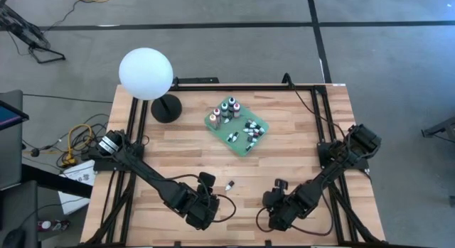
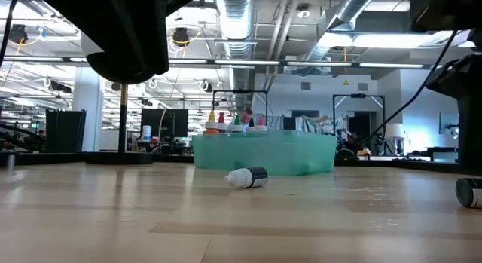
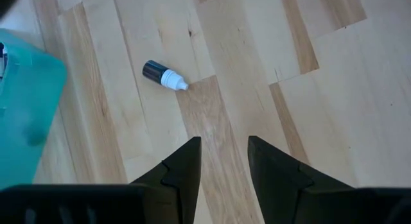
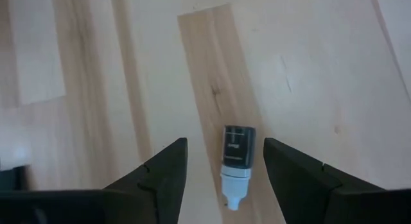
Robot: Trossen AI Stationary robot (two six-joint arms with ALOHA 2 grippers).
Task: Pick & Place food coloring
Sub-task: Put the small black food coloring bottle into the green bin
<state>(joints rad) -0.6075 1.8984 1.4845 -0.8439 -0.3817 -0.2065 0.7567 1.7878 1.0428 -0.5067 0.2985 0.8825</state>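
Near worktop edge: my right gripper (image 4: 225, 161) fingers spread, straddling a lying dark bottle (image 4: 236, 163), not gripping; overhead hides it. My left gripper (image 3: 223, 161) fingers slightly parted, empty. Another white-tipped bottle (image 1: 229, 185) lies between us. Farther, green tray (image 1: 257, 142) holds the rest.

Two matte black jointed arms, cables trailing, each tool's fingers (image 3: 183, 169) wedge-shaped.
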